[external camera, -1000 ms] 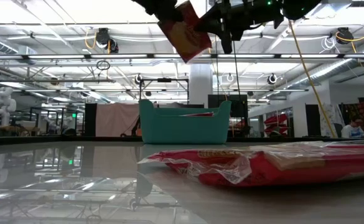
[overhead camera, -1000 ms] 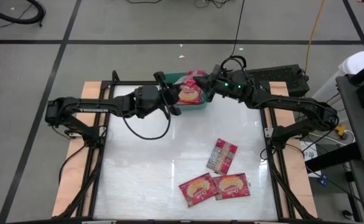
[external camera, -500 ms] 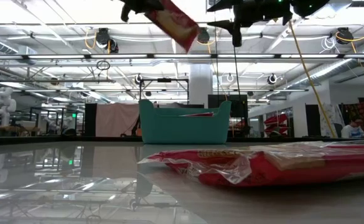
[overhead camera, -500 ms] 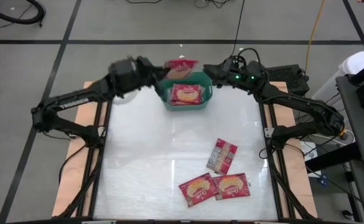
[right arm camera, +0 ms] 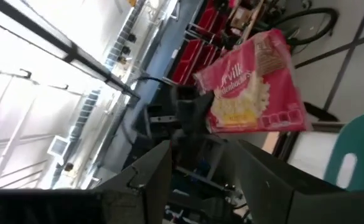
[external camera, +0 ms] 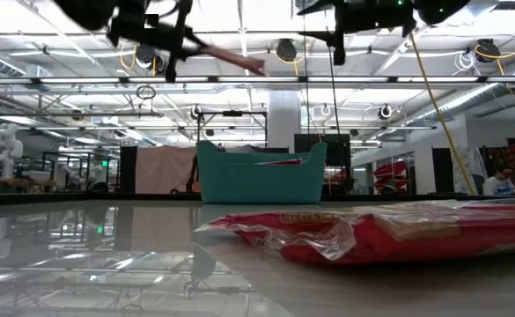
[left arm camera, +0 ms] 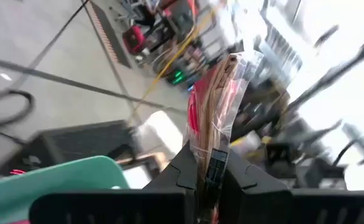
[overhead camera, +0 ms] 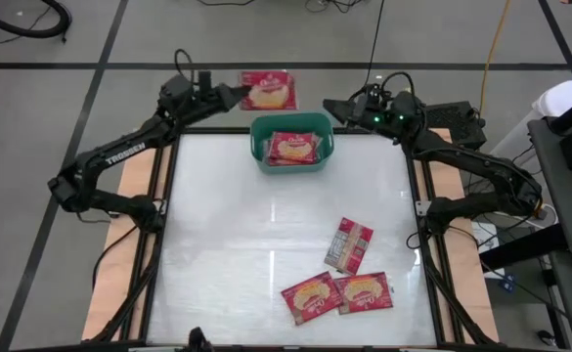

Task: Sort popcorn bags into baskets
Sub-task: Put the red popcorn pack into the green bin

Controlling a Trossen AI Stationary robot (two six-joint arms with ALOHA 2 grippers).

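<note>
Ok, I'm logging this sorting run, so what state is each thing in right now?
Left gripper: shut on a bag, raised beyond the table's far edge.
Held bag: aloft, popcorn face up, outside the basket.
Right gripper: open, empty, beside the basket.
Basket: upright, bags inside.
Three loose bags: flat on the table.

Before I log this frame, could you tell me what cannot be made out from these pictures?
- Packets beneath the top one in the teal basket: high view shows only the top layer; in the low view the wall hides them.
- Fine print on the bag held by the left hand: too small in the high view, edge-on in its wrist view.
</note>
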